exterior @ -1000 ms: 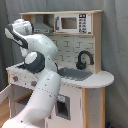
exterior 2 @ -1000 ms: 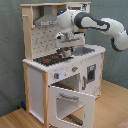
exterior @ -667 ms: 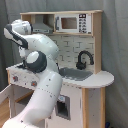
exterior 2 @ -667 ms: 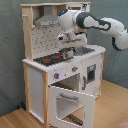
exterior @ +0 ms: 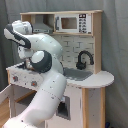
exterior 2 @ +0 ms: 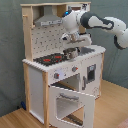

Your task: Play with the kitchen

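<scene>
The gripper (exterior 2: 71, 44) holds a small pot (exterior 2: 71, 52) over the kitchen (exterior 2: 37, 80) counter. Beside it lies the stovetop (exterior 2: 50, 59). Lower straight, keep clear of the hood (exterior 2: 47, 21) beyond.

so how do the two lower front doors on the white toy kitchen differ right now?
In the second exterior view, the oven door under the stovetop hangs open, swung outward on its left edge; the narrow door under the sink is shut flush. The oven door is wide with a large window, the narrow one has a small dark pane. Both are white-framed.
</scene>
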You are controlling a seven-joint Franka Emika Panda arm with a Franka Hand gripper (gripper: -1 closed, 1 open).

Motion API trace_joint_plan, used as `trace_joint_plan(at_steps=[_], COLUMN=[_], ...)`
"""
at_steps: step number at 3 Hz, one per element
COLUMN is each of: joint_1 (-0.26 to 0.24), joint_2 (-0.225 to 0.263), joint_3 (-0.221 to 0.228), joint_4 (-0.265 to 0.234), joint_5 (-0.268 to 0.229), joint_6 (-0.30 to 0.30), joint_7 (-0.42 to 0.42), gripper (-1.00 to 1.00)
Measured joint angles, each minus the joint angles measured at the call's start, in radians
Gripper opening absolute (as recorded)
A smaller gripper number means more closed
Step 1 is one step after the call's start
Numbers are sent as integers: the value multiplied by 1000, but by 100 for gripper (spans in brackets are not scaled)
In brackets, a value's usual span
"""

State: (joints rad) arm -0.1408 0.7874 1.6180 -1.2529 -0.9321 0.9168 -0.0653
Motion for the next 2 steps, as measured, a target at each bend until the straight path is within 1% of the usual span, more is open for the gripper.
trace_joint_plan(at_steps=[1, 2], joint_1=[-83, -178], joint_2=[1, 5], joint_3=[57, 119], joint_4=[-77, -157], joint_5=[9, 13], joint_6=[1, 3], joint_7=[38, 68], gripper=[-100, -100])
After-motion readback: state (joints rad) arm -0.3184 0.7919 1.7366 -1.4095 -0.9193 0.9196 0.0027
